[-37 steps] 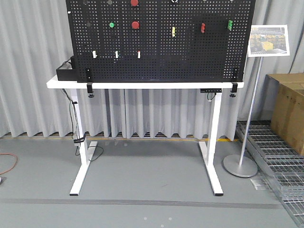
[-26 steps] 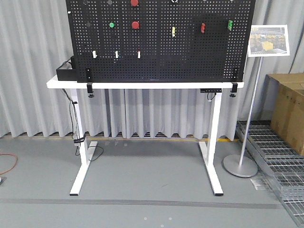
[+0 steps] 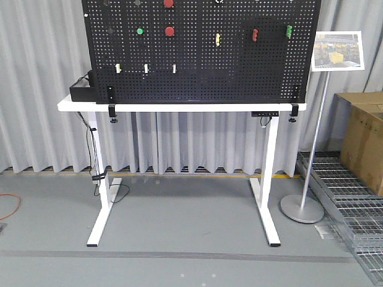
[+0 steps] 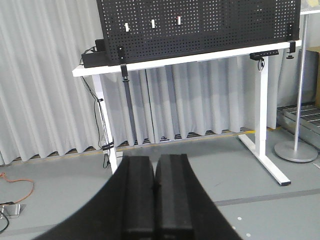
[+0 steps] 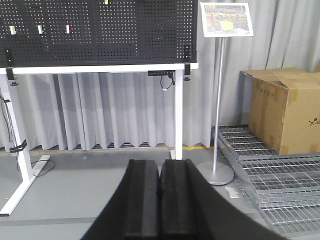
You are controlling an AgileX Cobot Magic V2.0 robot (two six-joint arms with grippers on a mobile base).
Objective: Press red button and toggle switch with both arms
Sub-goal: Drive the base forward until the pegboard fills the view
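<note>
A black pegboard (image 3: 197,72) stands on a white table (image 3: 179,107), several metres off. A red button (image 3: 169,30) sits at its upper left, beside a green button (image 3: 140,31). A second red button (image 3: 169,3) is cut by the top edge. I cannot make out the toggle switch. My left gripper (image 4: 155,185) is shut and empty, low and far from the board. My right gripper (image 5: 160,187) is also shut and empty, equally far back. Neither shows in the front view.
The board carries three white rocker switches (image 3: 145,69), a yellow clip (image 3: 218,39) and red (image 3: 255,34) and green (image 3: 288,31) handles. A black box (image 3: 81,91) sits at the table's left end. A sign stand (image 3: 302,209), cardboard box (image 3: 362,140) and metal grating (image 3: 353,209) are on the right.
The whole scene has shifted a few pixels left and up in the front view. Nothing on the board has changed.
</note>
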